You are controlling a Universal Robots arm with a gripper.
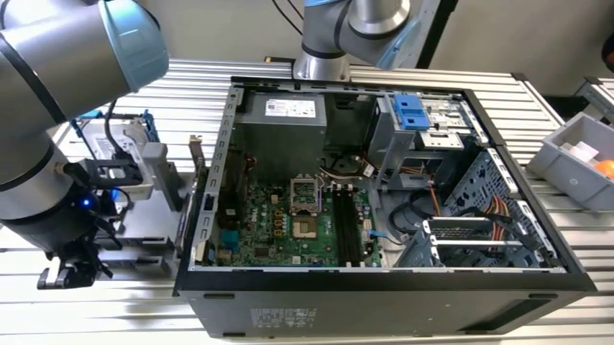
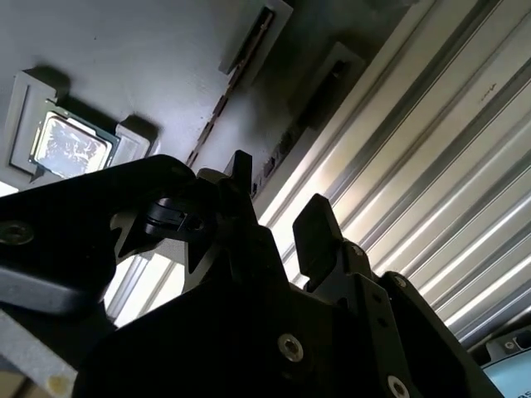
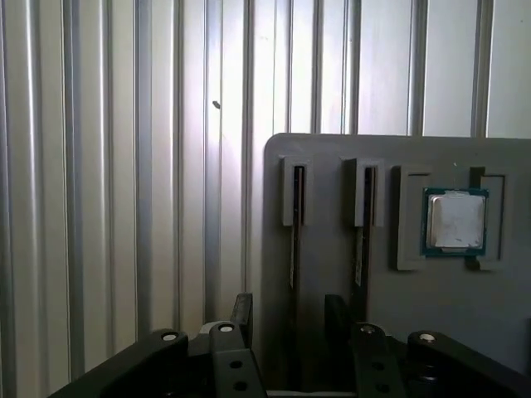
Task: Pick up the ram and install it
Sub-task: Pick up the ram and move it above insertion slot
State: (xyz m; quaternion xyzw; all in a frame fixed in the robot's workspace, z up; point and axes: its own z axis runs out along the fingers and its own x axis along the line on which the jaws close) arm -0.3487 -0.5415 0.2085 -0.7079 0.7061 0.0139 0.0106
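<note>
Two ram sticks stand on edge in slots of a grey holder tray (image 3: 332,282). One ram (image 3: 292,249) runs straight into the gap between my fingers, and the other ram (image 3: 359,257) lies just beside one finger (image 3: 336,311). My gripper (image 3: 289,313) is open and holds nothing. In the second wrist view the gripper (image 2: 278,203) hangs over the tray, with the ram (image 2: 238,70) further along it. In the exterior view the gripper (image 1: 69,272) sits low at the exterior view's left, outside the open computer case (image 1: 206,215). The black motherboard slots (image 1: 346,223) lie inside the case.
A small square silver processor chip (image 3: 455,220) sits in a pocket of the same tray. A hard drive in a blue frame (image 1: 120,140) stands behind my arm. A grey bin (image 1: 576,162) is at the exterior view's right. The table is ribbed aluminium (image 3: 99,166).
</note>
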